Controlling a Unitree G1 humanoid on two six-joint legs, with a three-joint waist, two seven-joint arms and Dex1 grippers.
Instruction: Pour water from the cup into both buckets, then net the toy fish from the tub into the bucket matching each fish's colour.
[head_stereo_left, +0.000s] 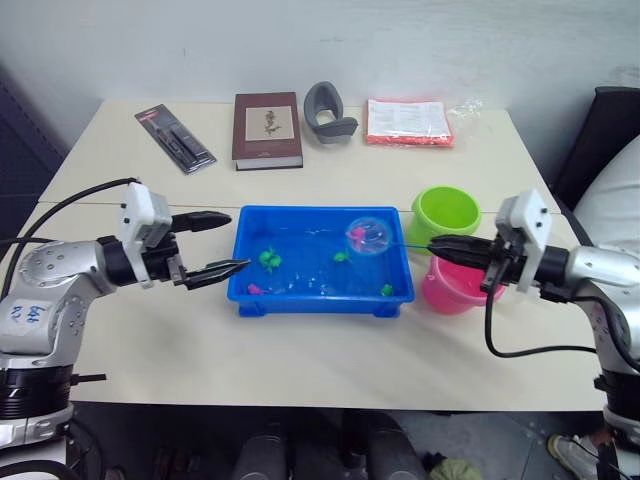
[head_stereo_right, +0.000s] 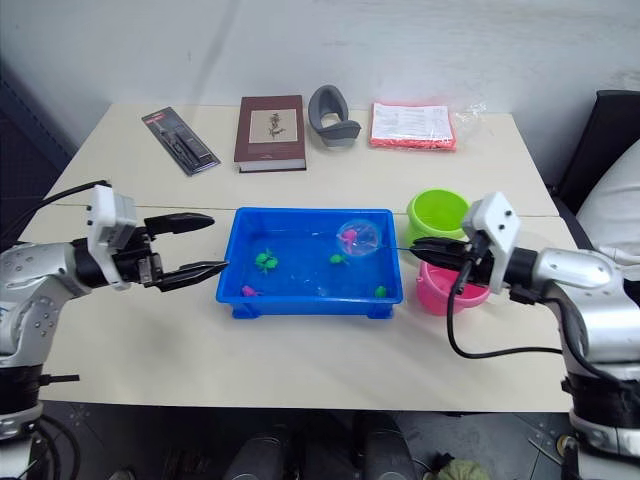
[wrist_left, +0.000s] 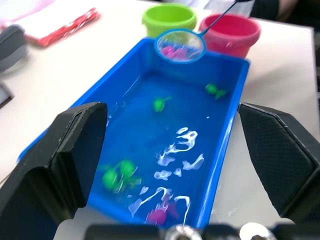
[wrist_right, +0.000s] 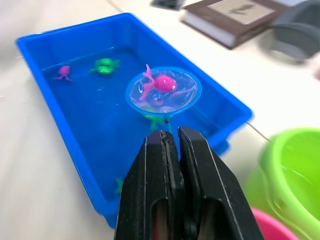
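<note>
The blue tub (head_stereo_left: 245, 290) sits mid-table with water, green fish (head_stereo_left: 268, 259) and a pink fish (head_stereo_left: 254, 289) in it. My right gripper (head_stereo_left: 440, 247) is shut on the thin blue handle of the net (head_stereo_left: 368, 236), whose hoop hangs over the tub's far right end with a magenta fish (wrist_right: 162, 83) lying in it. The lime green bucket (head_stereo_left: 446, 212) and the pink bucket (head_stereo_left: 452, 287) stand just right of the tub, under and beside my right gripper. My left gripper (head_stereo_left: 228, 243) is open at the tub's left end, holding nothing. The cup is out of view.
At the table's far side lie a black tool pack (head_stereo_left: 175, 139), a brown book (head_stereo_left: 267, 130), a grey curved object (head_stereo_left: 329, 111) and a red-edged plastic packet (head_stereo_left: 409, 122). A black chair back (head_stereo_left: 600, 130) stands at the right.
</note>
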